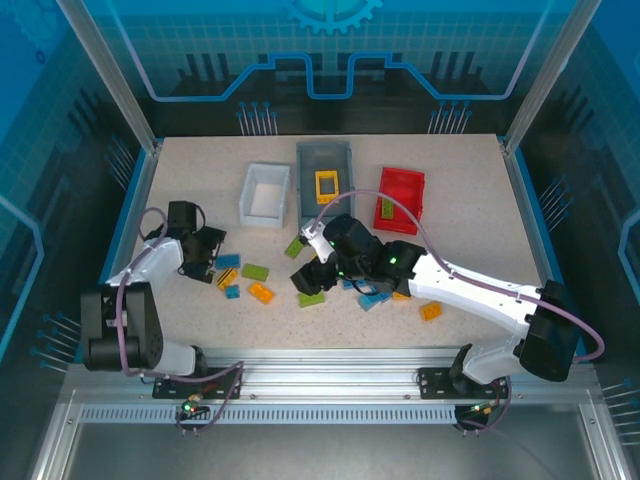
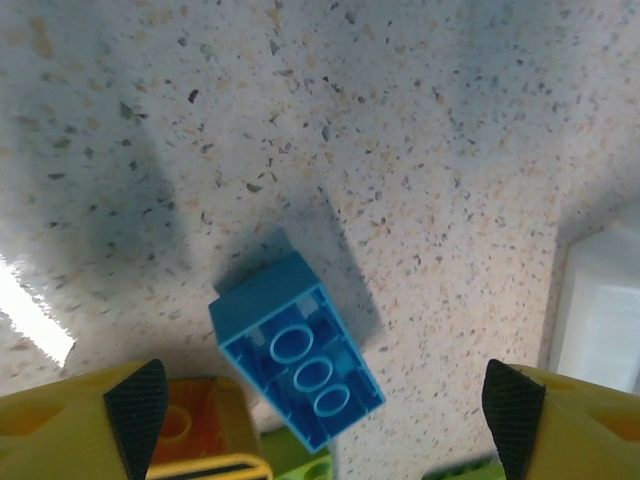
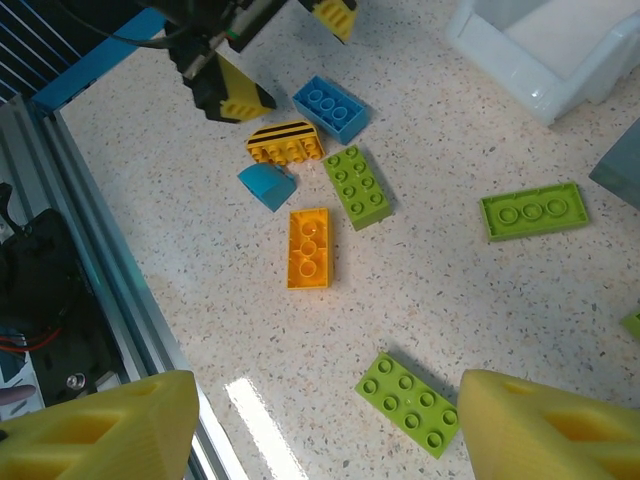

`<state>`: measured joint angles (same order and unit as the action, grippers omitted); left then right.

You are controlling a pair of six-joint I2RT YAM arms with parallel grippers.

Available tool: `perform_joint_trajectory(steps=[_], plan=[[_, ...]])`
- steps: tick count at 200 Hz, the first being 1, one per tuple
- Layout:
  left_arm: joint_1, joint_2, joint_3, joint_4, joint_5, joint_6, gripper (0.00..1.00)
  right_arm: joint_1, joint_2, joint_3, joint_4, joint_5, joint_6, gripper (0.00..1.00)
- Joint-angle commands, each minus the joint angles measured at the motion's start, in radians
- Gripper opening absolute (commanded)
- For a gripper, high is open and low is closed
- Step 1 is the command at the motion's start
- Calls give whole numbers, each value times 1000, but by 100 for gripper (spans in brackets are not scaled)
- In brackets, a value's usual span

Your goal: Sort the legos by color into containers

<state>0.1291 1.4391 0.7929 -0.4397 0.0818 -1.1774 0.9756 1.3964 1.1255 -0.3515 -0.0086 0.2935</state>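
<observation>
Speckled stone-look table (image 3: 420, 300) glossy; legos (image 3: 308, 247) smooth shiny plastic.

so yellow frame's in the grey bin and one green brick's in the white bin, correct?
No. The green brick lies in the red bin, not the white bin. The yellow frame is in the grey bin, as you say. The top external view shows it.

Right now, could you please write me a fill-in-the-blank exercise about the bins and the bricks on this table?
1. The square yellow frame lies inside the ___ bin.
2. The red bin holds one lego, coloured ___.
3. The left end effector is open over a ___ brick.

Missing words: grey; green; blue.
</observation>
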Motion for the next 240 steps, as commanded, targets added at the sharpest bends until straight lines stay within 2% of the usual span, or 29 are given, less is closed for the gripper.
perform_joint_trajectory(steps=[1,44,113,127,152,164,184,202,240], plan=[[7,47,13,58,22,-86,83,11,-8,19,31,-8,-10,71],[6,102,3,47,7,-132,78,8,-29,-10,42,9,5,70],[6,210,54,63,2,-183,63,6,-31,-23,52,16,21,70],[5,230,63,68,11,-189,55,5,-31,-26,53,21,24,70],[1,199,53,85,-2,-202,34,4,-34,-34,51,31,26,69],[0,164,42,93,-22,-200,29,2,-37,-39,53,37,30,69],[-11,93,58,69,-64,-150,25,-4,-54,-51,64,48,39,68],[-40,34,116,27,-119,-52,24,-14,-76,-62,78,63,47,68],[-162,14,243,54,-175,176,23,-66,-108,-92,111,67,68,67]])
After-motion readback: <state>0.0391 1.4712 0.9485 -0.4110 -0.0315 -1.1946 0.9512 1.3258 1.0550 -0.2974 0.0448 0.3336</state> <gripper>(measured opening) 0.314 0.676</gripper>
